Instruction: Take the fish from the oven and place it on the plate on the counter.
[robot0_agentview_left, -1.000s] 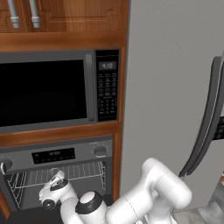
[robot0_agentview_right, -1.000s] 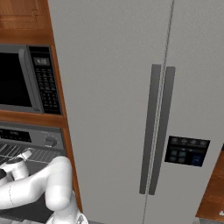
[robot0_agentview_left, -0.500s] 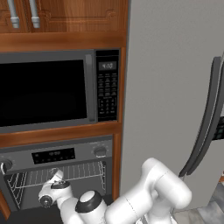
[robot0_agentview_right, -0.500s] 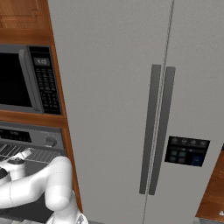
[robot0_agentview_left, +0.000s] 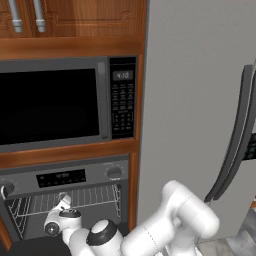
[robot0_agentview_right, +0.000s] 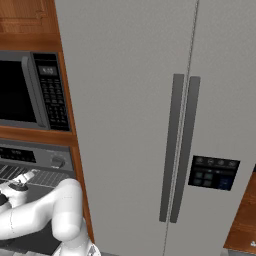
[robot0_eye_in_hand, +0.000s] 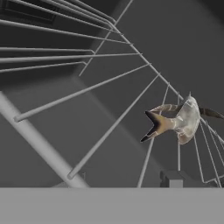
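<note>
Arm pose: the white arm rises from the base, elbow bulging high, then folds forward and down so that the forearm and wrist reach into the open cavity of the oven (robot0_agentview_left: 65, 177). In the left base view the wrist and the claw (robot0_agentview_left: 61, 201) sit at the front of the wire rack (robot0_agentview_left: 95, 197), just under the oven's control panel with its black display and round knobs. In the right base view the same wrist end of the claw (robot0_agentview_right: 25, 178) shows pale against the rack wires, at the oven (robot0_agentview_right: 35, 157) mouth, left of the wood trim.

Claw state: in the hand view only the finger tips (robot0_eye_in_hand: 170, 178) rise above the lower edge, one as a small dark block, the other faint further left. They stand apart with nothing between them; the claw is partly spread and grips nothing.

Fish: the hand view shows the fish (robot0_eye_in_hand: 177, 122) lying on the wire rack (robot0_eye_in_hand: 87, 89) inside the oven, beyond the finger tips and above the block-shaped one, not touching them. Its forked tail points left in that view, body pale grey-brown.

View differences: the base views give the surroundings, namely the microwave (robot0_agentview_left: 65, 102) above the oven, wood cabinets on top, and the grey fridge (robot0_agentview_right: 165, 110) to the right with its bar handles and dispenser panel. The hand view gives the oven interior with its dark walls.
</note>
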